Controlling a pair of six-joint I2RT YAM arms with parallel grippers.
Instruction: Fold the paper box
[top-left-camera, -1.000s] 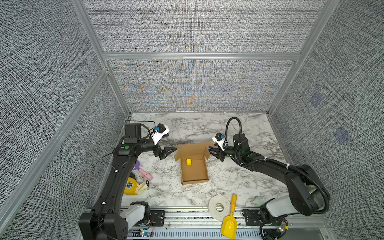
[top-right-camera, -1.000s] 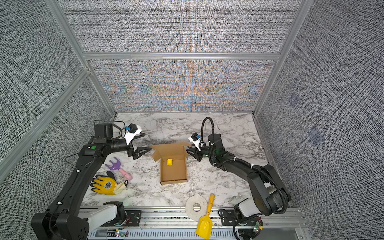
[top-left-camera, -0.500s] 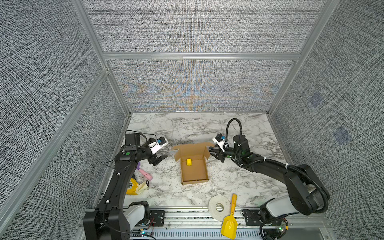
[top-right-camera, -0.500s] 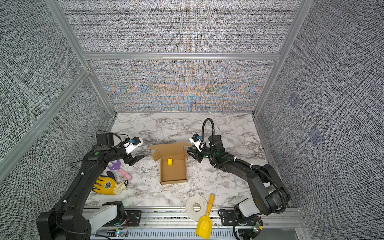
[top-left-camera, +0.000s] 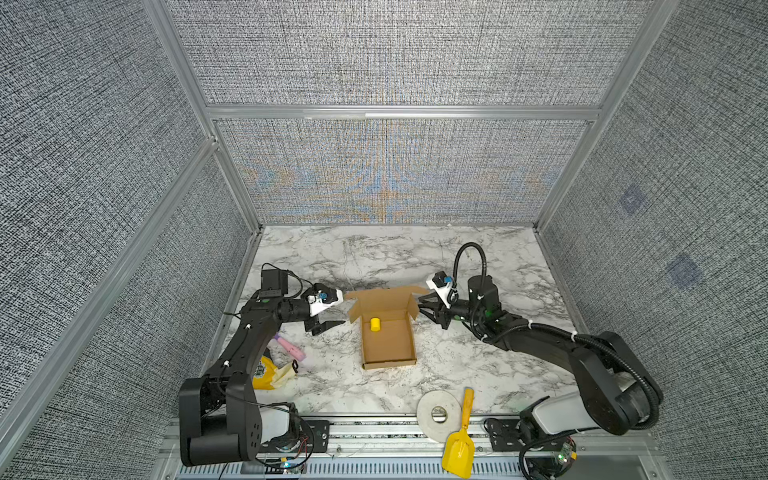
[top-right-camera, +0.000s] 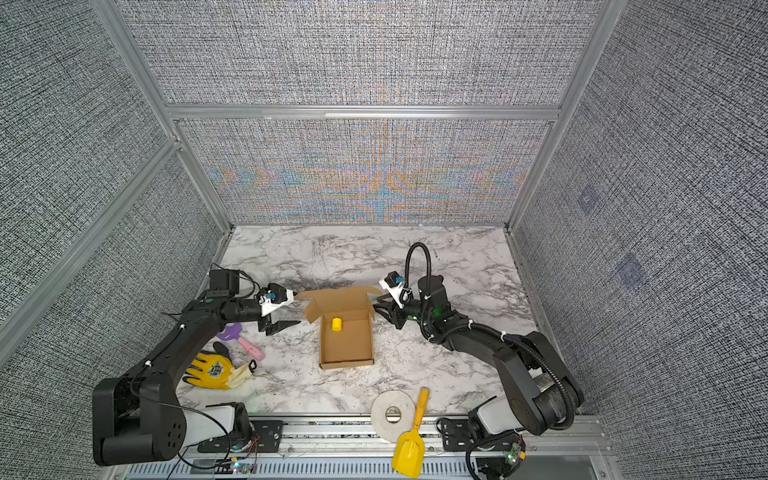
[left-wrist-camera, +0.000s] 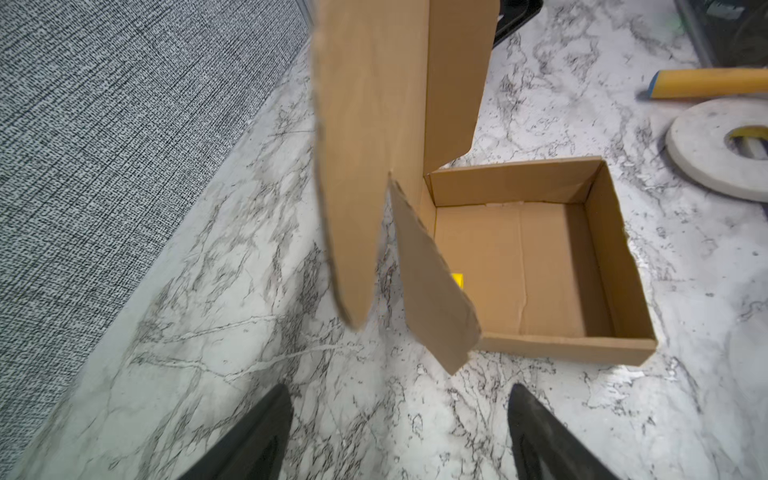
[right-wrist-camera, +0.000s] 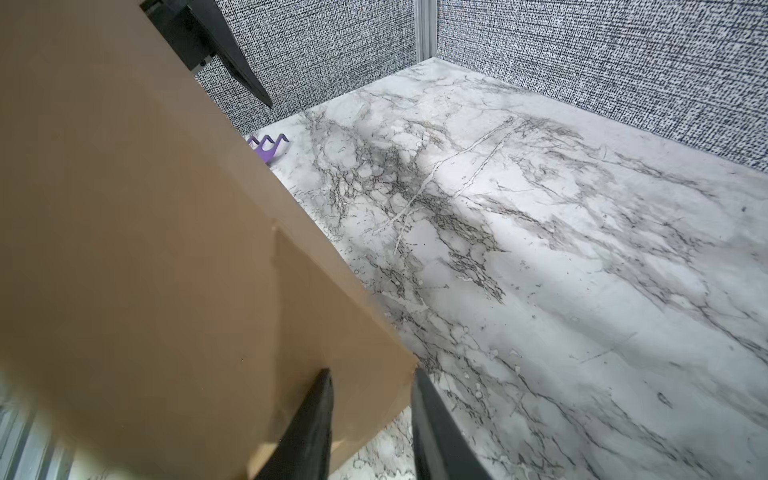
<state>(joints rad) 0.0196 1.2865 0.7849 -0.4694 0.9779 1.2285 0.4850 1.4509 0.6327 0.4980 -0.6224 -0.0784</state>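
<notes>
Paper box (top-left-camera: 390, 345) judged light, stiff, crush-prone; take at lid flap corners. R gripper (right-wrist-camera: 372, 374) stood part-closed, beside lid corner. L gripper (left-wrist-camera: 399, 390) hung wide open, empty, beside box.

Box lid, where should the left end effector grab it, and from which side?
Take the box by its left lid flap: it juts free off the raised lid toward the open left end effector. Come from the left, one finger on each face.
</notes>
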